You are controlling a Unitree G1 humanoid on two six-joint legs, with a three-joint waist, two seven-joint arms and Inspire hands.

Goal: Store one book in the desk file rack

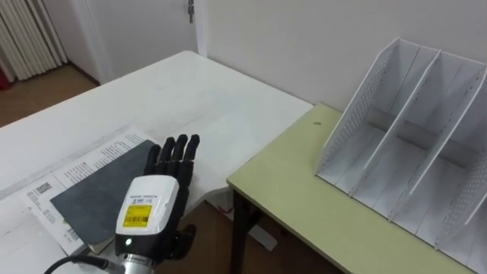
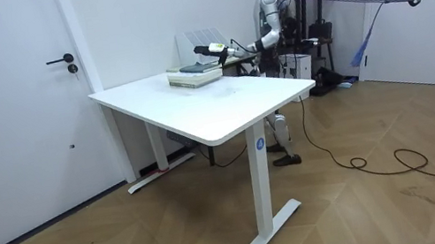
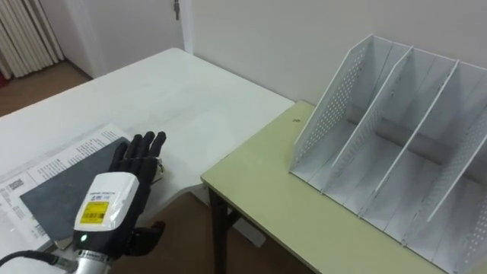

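One left hand [image 1: 156,205], mine: it enters from the lower left with its back upward. The fingers [image 1: 176,152] are stretched out straight and relaxed, grasping nothing. The fingertips reach over the right edge of the book; whether they touch it I cannot tell.

One book [image 1: 95,198]: dark grey cover, lying flat on the white table, close to the table edge nearest me.

Some printed papers [image 1: 76,164]: white, lying under the book and sticking out past its far and left sides.

One white table [image 1: 190,91]: carries the book and the papers. In the room view I stand at its far side, my arm held out toward the room view's left over the book.

One desk [image 1: 304,205]: yellow-green top, dark legs, just beside the white table's right edge, on my right.

One file rack [image 1: 411,137]: white, with perforated walls and upright dividers that form several slots open toward me. It stands on the desk toward its back edge, by the wall, well apart from the book.

One door [image 2: 10,114]: white, with a dark handle, at the room view's left, behind the white table.

One curtain [image 1: 27,34]: pale, pleated, in the far upper left corner.
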